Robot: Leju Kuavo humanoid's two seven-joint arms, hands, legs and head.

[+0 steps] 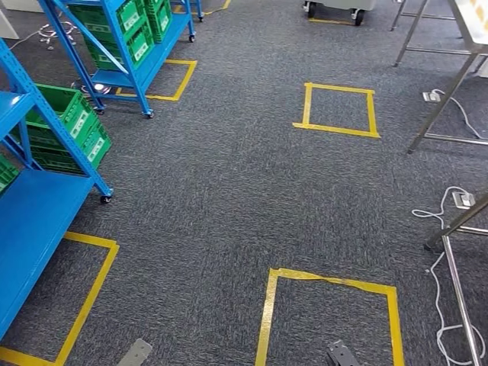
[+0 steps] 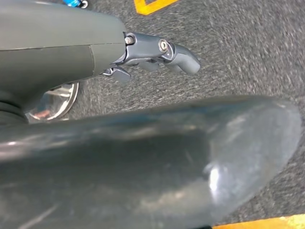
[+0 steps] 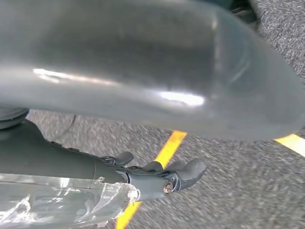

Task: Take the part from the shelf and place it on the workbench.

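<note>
Both my hands hang empty over grey carpet, left hand (image 2: 158,50) and right hand (image 3: 158,176) with fingers loosely apart; the part, probably inside the green bins (image 1: 69,126) on the blue shelf (image 1: 34,206), is hidden, so its handling is unknowable.

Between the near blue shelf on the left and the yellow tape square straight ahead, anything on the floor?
Head view: bare grey carpet between the blue shelf and the nearer tape square.
</note>
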